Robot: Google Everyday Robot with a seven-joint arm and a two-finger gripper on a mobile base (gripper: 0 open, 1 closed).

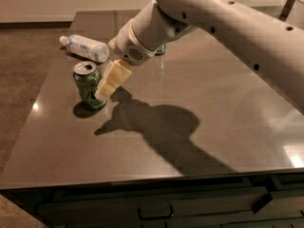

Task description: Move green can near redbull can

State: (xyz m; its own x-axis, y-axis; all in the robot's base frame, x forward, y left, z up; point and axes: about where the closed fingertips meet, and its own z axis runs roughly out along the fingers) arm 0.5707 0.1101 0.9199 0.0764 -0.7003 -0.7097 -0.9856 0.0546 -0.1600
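The green can (87, 83) stands upright on the left part of the dark table (199, 127), its silver pull-tab top showing. My gripper (105, 90) hangs from the big white arm (213, 18) and sits right beside the can's right side, at about the can's height, touching it or nearly so. The redbull can is almost wholly hidden behind the arm; only a dark sliver of its base (161, 50) shows at the back middle of the table.
A clear plastic bottle (86, 47) with a white label lies on its side at the back left, just behind the green can. The table's left edge is close to the can. Drawer fronts (156, 210) run below the front edge.
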